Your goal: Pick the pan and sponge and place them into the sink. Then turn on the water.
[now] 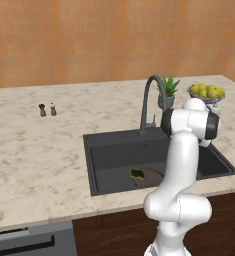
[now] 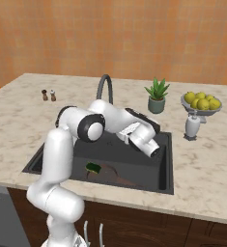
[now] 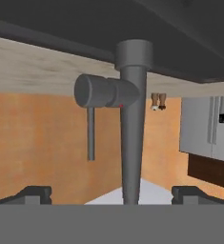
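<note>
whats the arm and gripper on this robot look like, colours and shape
The arm is built of glossy white rounded tubular links, with dark grey-black bands at the joints, such as the ring by the elbow. No cables or markings show. The gripper ends in two small dark finger tips with blocky ends.

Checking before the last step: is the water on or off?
Off. No stream falls from the faucet into the sink; the sponge lies in the basin already.
</note>
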Robot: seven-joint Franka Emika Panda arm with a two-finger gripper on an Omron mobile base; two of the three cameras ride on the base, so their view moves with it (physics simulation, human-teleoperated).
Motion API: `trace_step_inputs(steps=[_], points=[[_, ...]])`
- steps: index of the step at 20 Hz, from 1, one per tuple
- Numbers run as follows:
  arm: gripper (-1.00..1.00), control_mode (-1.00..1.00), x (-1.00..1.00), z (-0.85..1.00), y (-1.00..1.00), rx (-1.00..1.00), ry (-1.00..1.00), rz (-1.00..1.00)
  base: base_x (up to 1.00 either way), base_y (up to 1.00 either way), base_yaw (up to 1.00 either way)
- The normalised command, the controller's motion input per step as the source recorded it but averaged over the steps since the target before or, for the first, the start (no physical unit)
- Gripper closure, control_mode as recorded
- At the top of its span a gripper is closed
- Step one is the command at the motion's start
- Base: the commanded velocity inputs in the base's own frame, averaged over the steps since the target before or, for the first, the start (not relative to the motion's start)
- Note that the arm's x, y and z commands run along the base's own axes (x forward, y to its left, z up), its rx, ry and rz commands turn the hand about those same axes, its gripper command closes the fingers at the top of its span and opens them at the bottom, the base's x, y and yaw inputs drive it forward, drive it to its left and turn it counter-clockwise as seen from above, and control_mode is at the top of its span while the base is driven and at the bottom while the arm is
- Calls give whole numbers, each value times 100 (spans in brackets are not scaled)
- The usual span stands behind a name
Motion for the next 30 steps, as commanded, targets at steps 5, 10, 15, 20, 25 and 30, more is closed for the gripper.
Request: trace_step_inputs(steps=[5, 10, 15, 20, 25, 30], points=[[-100, -100, 31, -1, 7, 0, 1, -4, 0, 0, 0], [-100, -100, 26, -12, 0, 0, 3, -3, 0, 0, 0], [-100, -100, 18, -23, 0, 0, 5, -3, 0, 0, 0], [-100, -100, 26, -7, 0, 0, 3, -2, 0, 0, 0], [-100, -100, 21, 0, 0, 1, 1, -1, 0, 0, 0], [-100, -100, 18, 0, 4, 1, 1, -1, 0, 0, 0]])
